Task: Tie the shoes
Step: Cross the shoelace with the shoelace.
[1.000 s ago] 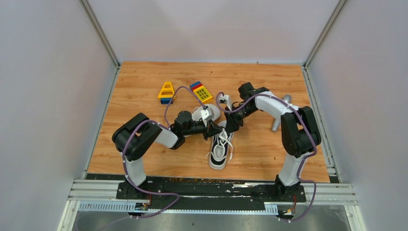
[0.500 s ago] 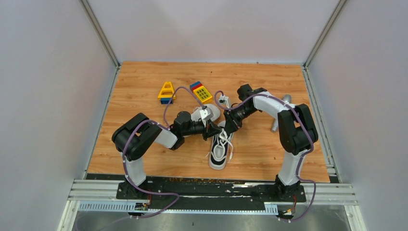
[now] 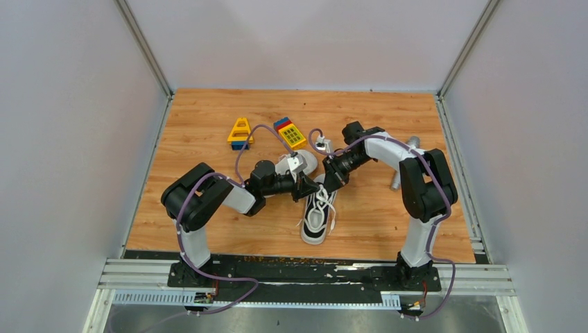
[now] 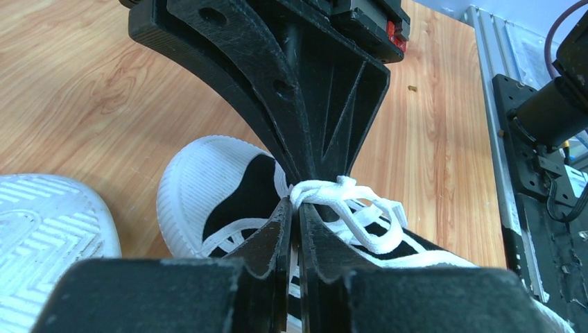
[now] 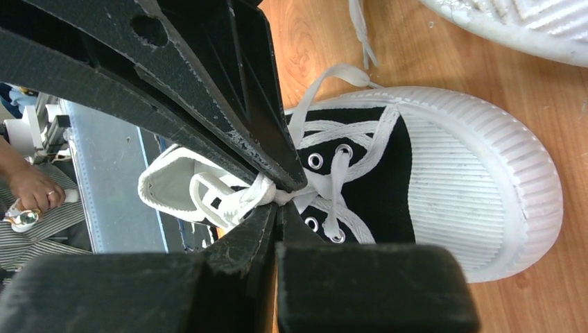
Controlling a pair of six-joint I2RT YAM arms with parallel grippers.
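Top external view: both arms bend inward over the wooden bench [image 3: 208, 118], and the left gripper [image 3: 308, 186] and right gripper [image 3: 326, 182] meet tip to tip above the front of a black shoe [image 3: 315, 225]. It stands upright near the middle of the bench, heel toward the arm bases. The other shoe [image 3: 299, 162] lies just beyond it, overturned with its white sole up. In the left wrist view, the left gripper's fingers stand almost together, pinching a white strand of the laces [image 4: 360, 222] in the thin slit between them. Directly opposite, the right gripper's fingers are pressed together on the laces at the knot [image 4: 320, 191], above the white toe cap [image 4: 197, 187]. Toy blocks [image 3: 240, 133] sit farther back on the left, and a grey metal cylinder [image 3: 396, 182] lies under the right arm.
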